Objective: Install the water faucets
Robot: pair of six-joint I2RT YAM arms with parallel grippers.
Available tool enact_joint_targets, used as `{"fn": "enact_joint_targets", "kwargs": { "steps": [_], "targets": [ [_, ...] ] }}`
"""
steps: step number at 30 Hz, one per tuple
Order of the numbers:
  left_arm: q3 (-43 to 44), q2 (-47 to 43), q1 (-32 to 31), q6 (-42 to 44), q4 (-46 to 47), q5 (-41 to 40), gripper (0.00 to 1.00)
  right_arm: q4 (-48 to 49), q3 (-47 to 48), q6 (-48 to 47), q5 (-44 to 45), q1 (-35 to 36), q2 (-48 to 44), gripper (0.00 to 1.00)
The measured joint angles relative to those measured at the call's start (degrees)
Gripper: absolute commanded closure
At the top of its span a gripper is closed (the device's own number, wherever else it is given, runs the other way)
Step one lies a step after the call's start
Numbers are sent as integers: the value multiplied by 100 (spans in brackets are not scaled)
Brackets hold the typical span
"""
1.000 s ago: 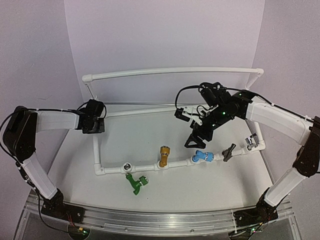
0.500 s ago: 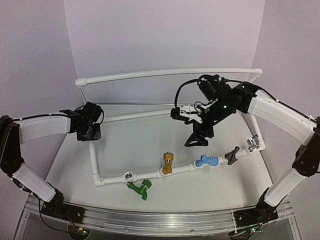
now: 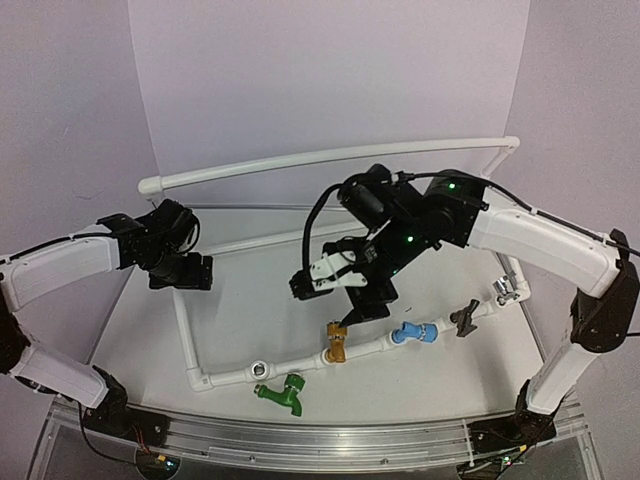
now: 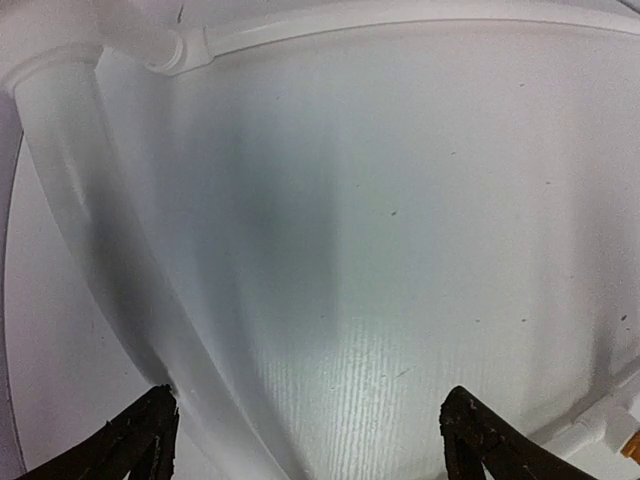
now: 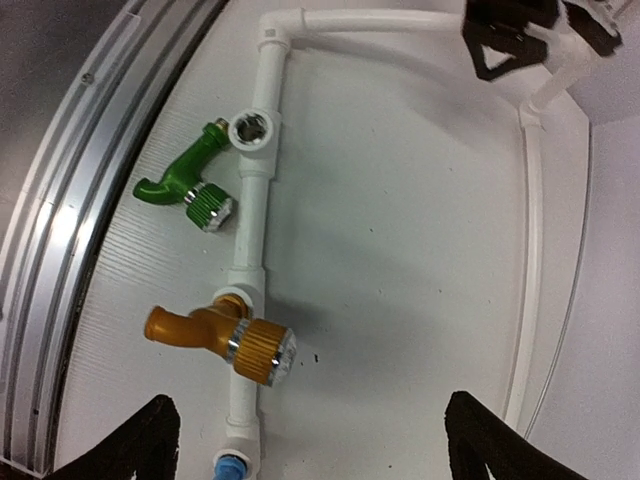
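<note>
Left gripper [image 4: 310, 440] and right gripper [image 5: 315, 440] held spread, empty, over white plastic pipe frame [image 5: 252, 225]; small green faucet [image 5: 180, 185] laid loose just outside it.

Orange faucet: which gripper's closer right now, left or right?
Right. The right gripper hangs open just above and behind the orange faucet. The left gripper is far off at the left side of the pipe frame, also open.

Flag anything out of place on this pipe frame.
The green faucet lies loose on the table beside the pipe frame, next to an empty socket. The orange faucet, blue faucet, grey faucet and silver faucet all sit on the pipe.
</note>
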Motion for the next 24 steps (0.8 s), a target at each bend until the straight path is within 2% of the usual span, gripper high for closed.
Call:
{"fn": "enact_joint_targets", "kwargs": {
  "steps": [5,8,11,16,24],
  "targets": [
    [236,-152,-139,163,314,246,7,143,-176,92,-7,536,164,28],
    [237,-249,-139,309,444,586,5,351,-696,51,91,757,130,36],
    [156,-493,-153,427,558,890,4,380,-1099,-26,197,964,239,39],
    [51,-912,-290,551,568,1175,4,825,-1105,-246,361,1293,722,45],
    [62,-997,-605,637,549,1246,4,1445,-1103,-447,657,1673,1538,52]
  ]
}}
